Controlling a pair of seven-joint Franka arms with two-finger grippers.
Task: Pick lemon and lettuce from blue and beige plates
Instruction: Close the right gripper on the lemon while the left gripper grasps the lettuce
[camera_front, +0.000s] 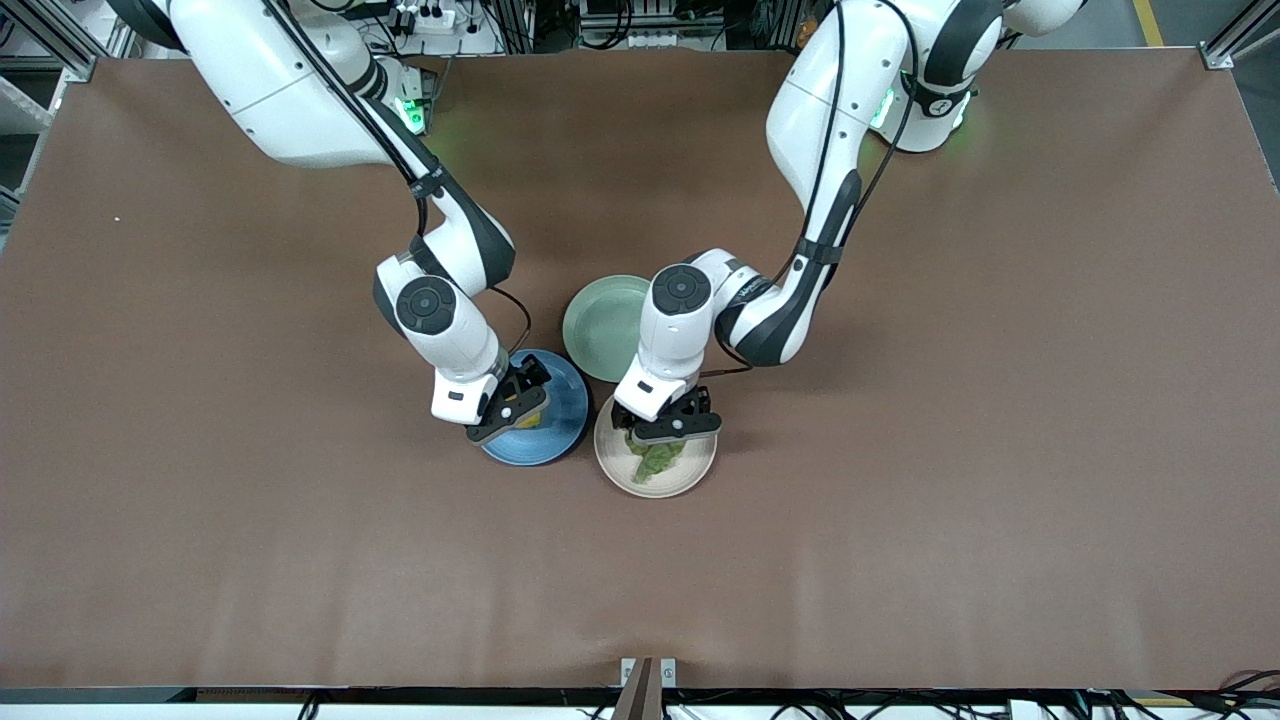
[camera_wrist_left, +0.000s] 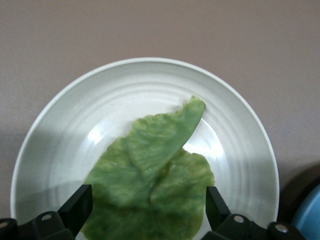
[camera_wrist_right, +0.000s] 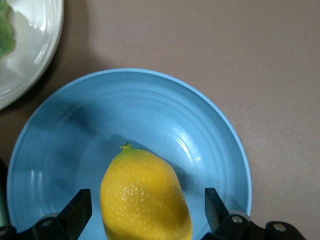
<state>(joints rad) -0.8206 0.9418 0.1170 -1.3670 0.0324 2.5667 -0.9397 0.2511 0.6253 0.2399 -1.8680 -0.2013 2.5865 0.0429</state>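
Note:
The lemon (camera_wrist_right: 145, 197) lies in the blue plate (camera_wrist_right: 150, 100). My right gripper (camera_wrist_right: 147, 205) is open, low over this plate, with one finger on each side of the lemon and a gap on both sides. The lettuce (camera_wrist_left: 155, 185) lies flat in the beige plate (camera_wrist_left: 140, 85). My left gripper (camera_wrist_left: 149, 205) is open, low over the leaf's wide end, its fingers straddling it. In the front view the blue plate (camera_front: 562, 425) and beige plate (camera_front: 692, 475) sit side by side, with the right gripper (camera_front: 508, 412) and left gripper (camera_front: 672, 428) over them. The lettuce (camera_front: 655, 460) shows there; the lemon is mostly hidden.
A pale mint-green plate (camera_front: 600, 325) stands just farther from the front camera than the two plates, between the two forearms. The brown table (camera_front: 950, 450) spreads wide round the plates. The beige plate's rim (camera_wrist_right: 30, 55) shows beside the blue plate in the right wrist view.

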